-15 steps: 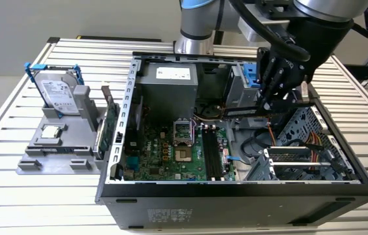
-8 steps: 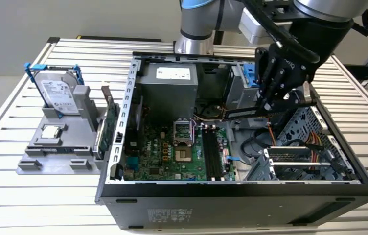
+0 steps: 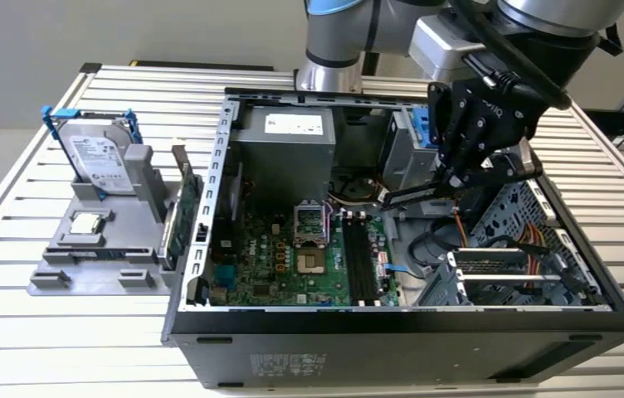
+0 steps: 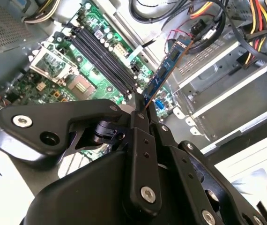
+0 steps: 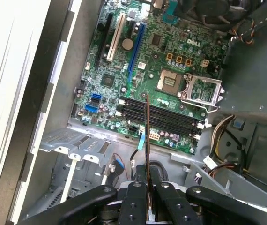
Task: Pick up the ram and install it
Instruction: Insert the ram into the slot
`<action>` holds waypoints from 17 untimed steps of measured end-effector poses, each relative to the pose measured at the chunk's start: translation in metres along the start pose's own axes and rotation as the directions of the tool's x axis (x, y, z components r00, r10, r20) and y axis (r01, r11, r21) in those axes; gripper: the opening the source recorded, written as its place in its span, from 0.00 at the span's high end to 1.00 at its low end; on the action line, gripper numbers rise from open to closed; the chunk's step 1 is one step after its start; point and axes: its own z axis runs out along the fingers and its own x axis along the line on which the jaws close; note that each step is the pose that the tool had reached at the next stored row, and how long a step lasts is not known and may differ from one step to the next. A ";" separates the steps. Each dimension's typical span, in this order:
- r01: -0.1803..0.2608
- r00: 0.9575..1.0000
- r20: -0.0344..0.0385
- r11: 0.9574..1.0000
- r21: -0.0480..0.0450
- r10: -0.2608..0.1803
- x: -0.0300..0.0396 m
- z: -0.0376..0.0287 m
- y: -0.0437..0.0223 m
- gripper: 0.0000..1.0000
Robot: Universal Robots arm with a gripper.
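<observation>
The ram [image 4: 167, 66] is a slim blue stick, clamped at one end between the black fingers of my gripper [image 4: 141, 110], which is shut on it. In the first wrist view the ram [image 5: 147, 140] shows edge-on as a thin strip rising from the gripper [image 5: 147, 188]. The exterior view shows the gripper [image 3: 453, 182] inside the open computer case with the ram [image 3: 411, 195] held level above the board. The black memory slots [image 3: 358, 257] [image 5: 161, 115] [image 4: 103, 56] lie below it on the green motherboard [image 3: 273, 265]. The ram is apart from them.
An open CPU socket [image 3: 309, 220] lies beside the slots. A metal drive cage with coloured cables [image 3: 511, 249] fills the case on the exterior view's right. Outside the case, on the exterior view's left, a grey holder [image 3: 80, 274] carries a hard drive [image 3: 102, 162], a silver chip [image 3: 87, 222] and a green card [image 3: 185, 211].
</observation>
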 end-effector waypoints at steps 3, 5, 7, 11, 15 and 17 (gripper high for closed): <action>0.037 0.999 -0.001 0.999 -0.001 -0.037 0.0000 0.0000 0.0000 1.00; 0.060 0.998 -0.002 0.998 -0.002 -0.060 0.0000 0.0000 0.0000 1.00; 0.084 0.996 -0.003 0.996 -0.002 -0.084 0.0000 0.0000 0.0000 1.00; 0.131 0.991 -0.004 0.991 -0.004 -0.131 0.0000 0.0000 0.0000 1.00; 0.179 0.984 -0.006 0.984 -0.006 -0.179 0.0000 0.0000 0.0000 1.00; 0.201 0.980 -0.006 0.980 -0.006 -0.201 0.0000 0.0000 0.0000 1.00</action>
